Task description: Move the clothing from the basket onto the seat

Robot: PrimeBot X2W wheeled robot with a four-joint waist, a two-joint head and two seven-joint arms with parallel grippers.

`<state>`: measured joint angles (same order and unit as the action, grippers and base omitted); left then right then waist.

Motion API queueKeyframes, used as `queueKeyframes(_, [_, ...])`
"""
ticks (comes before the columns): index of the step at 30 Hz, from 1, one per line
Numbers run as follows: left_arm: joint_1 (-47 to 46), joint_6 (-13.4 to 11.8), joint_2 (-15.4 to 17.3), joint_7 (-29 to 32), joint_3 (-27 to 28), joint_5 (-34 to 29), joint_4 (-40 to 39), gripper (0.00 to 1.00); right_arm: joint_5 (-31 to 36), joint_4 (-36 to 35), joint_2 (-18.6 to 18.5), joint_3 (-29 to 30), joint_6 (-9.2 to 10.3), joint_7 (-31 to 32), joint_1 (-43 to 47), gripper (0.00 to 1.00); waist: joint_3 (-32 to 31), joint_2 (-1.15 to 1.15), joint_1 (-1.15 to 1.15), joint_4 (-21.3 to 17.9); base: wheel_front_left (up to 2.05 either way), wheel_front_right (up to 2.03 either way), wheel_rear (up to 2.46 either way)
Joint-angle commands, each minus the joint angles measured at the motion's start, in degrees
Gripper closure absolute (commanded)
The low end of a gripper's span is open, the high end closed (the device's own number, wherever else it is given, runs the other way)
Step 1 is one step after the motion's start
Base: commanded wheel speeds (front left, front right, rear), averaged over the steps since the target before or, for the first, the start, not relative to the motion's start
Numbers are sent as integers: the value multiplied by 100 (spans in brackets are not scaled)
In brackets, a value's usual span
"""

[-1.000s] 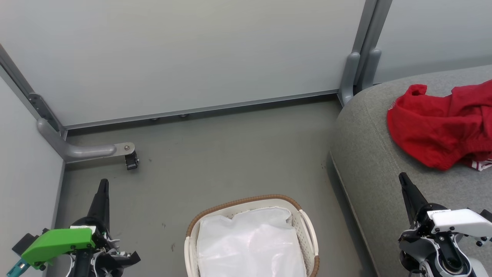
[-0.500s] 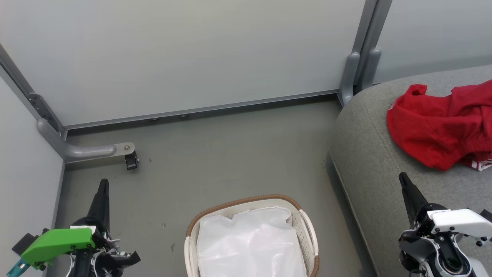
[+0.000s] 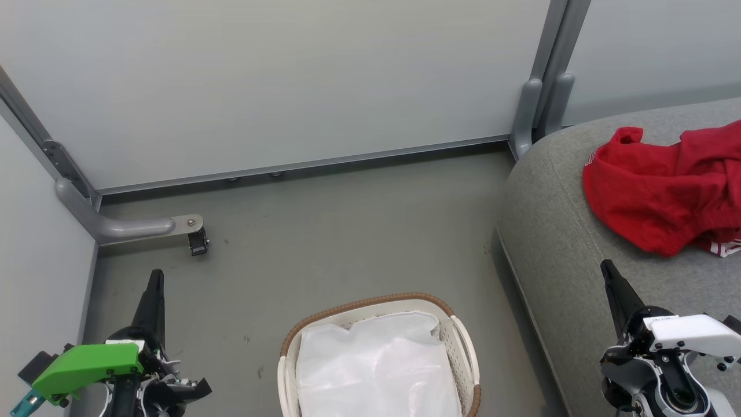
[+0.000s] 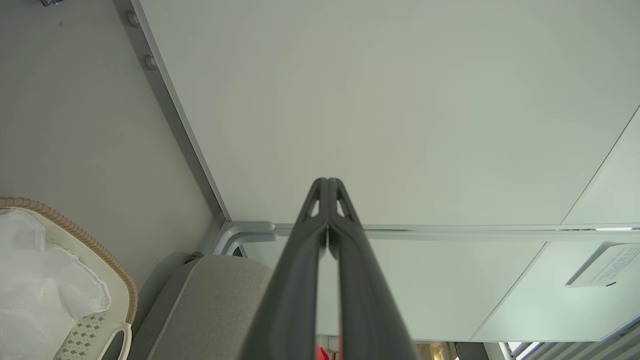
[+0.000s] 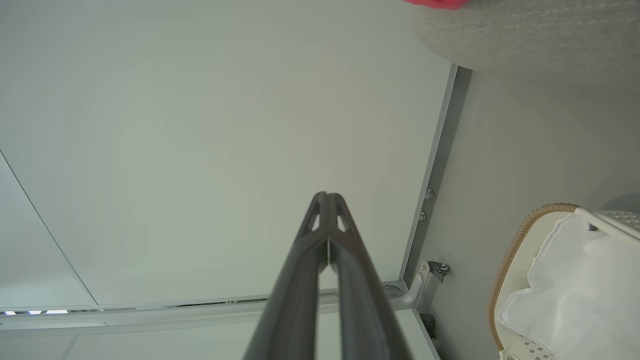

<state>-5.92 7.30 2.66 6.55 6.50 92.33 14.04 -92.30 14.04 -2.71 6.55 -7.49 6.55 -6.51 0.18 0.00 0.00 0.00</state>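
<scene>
Clothing [image 3: 660,191] lies heaped on seat [image 3: 567,260], beyond right gripper's [image 3: 606,267] closed, empty jaws. Basket [image 3: 370,304], between both grippers, holds just liner [image 3: 376,370]. Left gripper [image 3: 156,277] likewise pinched closed, empty. Task looks done.

Soft, even, bright light; shadows are faint, the darkest a band on the floor [image 3: 347,243] along the seat [image 3: 556,243]. The liner [image 3: 376,370] is nearly washed out. The head view is sharp; the wrist views bow the panel rail [image 4: 190,145], and the left hand [image 4: 327,181] and right hand [image 5: 327,195] blur toward the lens.
</scene>
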Motion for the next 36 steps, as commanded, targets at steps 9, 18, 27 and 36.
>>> queueKeyframes(9, [-64, 38, 40, 17, 12, 18, -9, 100, -22, -17, -32, 9, 0, 16, 61, 100, 0, 0, 0, 0, 0, 0, 0])
queueKeyframes(18, [-64, 37, 40, 17, 12, 18, -9, 100, -22, -17, -32, 9, 0, 16, 61, 100, 0, 0, 0, 0, 0, 0, 0])
queueKeyframes(27, [-64, 38, 40, 16, 12, 18, -10, 100, -22, -17, -32, 8, 1, 16, 61, 100, 0, 0, 0, 0, 0, 0, 0])
queueKeyframes(36, [-64, 37, 40, 16, 12, 18, -10, 100, -22, -17, -32, 8, 0, 16, 61, 100, 0, 0, 0, 0, 0, 0, 0])
